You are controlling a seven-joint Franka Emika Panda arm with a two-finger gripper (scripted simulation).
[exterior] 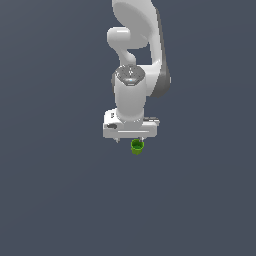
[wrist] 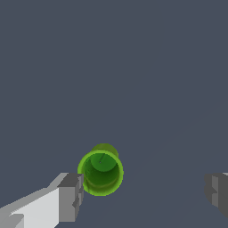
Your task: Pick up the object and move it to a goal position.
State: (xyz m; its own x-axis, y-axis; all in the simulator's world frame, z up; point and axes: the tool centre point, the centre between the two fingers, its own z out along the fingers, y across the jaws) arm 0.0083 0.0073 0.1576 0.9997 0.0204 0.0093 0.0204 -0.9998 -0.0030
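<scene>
Claw is spread wide open and not gripping anything. The little green cup sits upright between the fingers, way off-center, right up against one pad with the other well clear. White Panda arm hangs straight above it.

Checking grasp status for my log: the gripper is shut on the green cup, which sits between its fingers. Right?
Not quite. The wrist view shows the gripper open: its fingers stand wide apart, and the green cup sits between them, close beside one finger and far from the other.
</scene>
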